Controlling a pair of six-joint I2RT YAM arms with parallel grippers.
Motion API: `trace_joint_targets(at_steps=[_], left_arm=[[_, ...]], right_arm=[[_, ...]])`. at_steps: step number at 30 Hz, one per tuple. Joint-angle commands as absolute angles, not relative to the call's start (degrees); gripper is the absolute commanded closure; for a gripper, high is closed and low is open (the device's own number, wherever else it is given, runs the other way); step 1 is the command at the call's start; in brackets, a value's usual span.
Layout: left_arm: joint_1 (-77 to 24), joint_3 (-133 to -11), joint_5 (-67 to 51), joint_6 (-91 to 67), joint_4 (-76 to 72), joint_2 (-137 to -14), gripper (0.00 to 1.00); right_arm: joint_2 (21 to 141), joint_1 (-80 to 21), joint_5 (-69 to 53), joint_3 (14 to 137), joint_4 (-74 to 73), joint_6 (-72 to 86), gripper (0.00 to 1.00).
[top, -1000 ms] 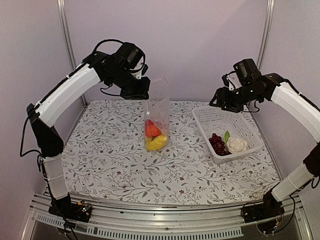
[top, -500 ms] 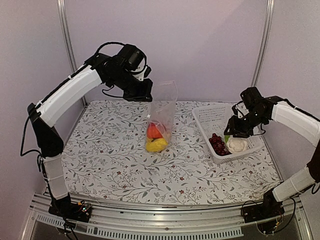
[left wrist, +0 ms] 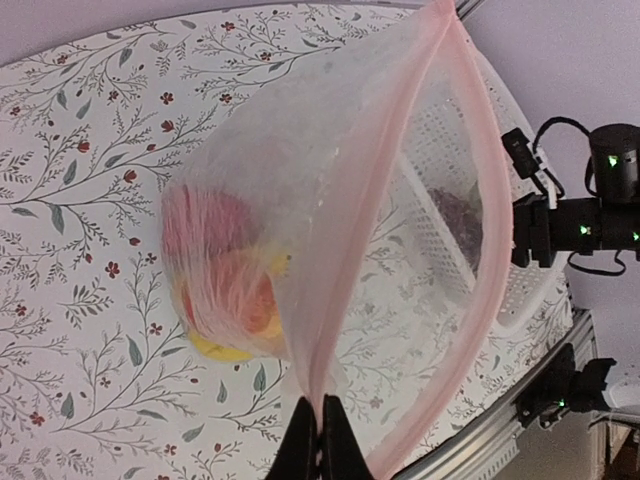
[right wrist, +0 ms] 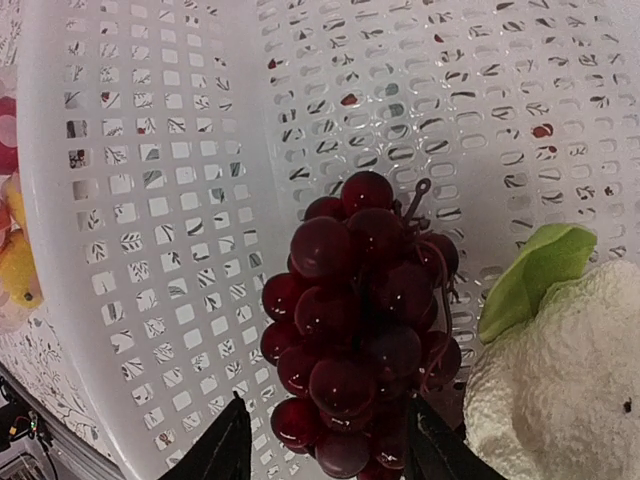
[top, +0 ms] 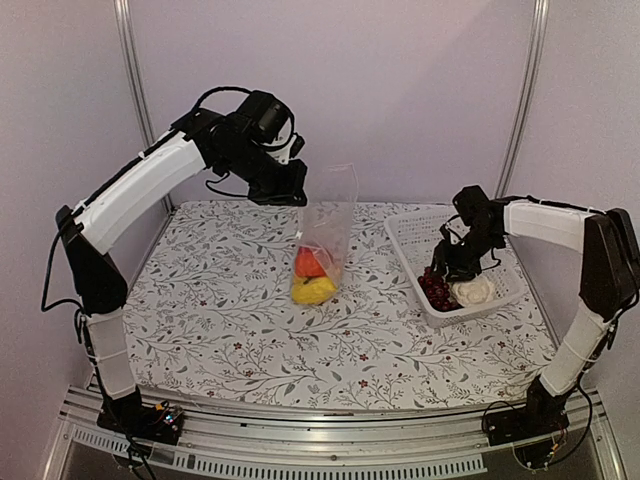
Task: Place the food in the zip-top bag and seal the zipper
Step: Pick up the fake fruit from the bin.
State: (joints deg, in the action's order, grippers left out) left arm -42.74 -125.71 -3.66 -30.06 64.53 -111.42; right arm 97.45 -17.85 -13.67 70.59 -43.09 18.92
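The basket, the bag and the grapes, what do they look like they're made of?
Basket: rigid white plastic, likely moulded, slightly glossy, with even rows of small holes through its walls.
Bag: thin clear plastic film, crinkled and a little cloudy, with a pink-tinted zipper along its mouth.
Grapes: probably hard plastic, being uniform shiny dark-red balls on a thin stem.

**Cropped, blurred, unreadable**

Right wrist camera: I only get the right claw (right wrist: 332,448) as two finger (right wrist: 232,445) stubs at the bottom edge. The grape bunch (right wrist: 360,330) runs off that edge between them. Cauliflower (right wrist: 570,390) cropped right and bottom.

Left wrist camera: left claw (left wrist: 320,445) mostly out of frame. Food (left wrist: 225,280) smears through the crinkled zip-top bag (left wrist: 400,150), pieces indistinct.

Top camera: right claw's tips too small and dark for me to read.
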Motion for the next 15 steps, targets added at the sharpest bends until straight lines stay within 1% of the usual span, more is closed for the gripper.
trace_joint_targets(at_steps=[1, 4, 6, 8, 12, 15], left_arm=[[-42.72, -125.73, -4.28, -29.84, 64.33, -112.40, 1.00], [-42.72, -125.53, -4.26, -30.18, 64.42, -112.32, 1.00], [-42.76, -125.58, -4.45, -30.32, 64.37, -112.47, 1.00], [-42.72, -125.62, -4.48, -30.51, 64.38, -112.42, 1.00], [-42.76, -125.51, -4.72, -30.53, 64.41, -112.66, 1.00], [-42.76, -125.85, -5.13, -30.43, 64.59, -113.13, 1.00]], right_arm=[[100.95, -17.87, -12.77, 72.57, -41.20, 18.81, 0.50], [102.42, -17.99, -13.29, 71.38, -39.46, 18.95, 0.57], [103.18, -18.08, -13.59, 70.14, -38.31, 18.90, 0.65], [103.08, -18.33, -13.29, 69.56, -37.30, 18.74, 0.76], [100.34, -18.46, -11.20, 70.89, -37.54, 18.27, 0.91], [97.57, -18.46, -9.00, 74.37, -39.88, 17.36, 1.00]])
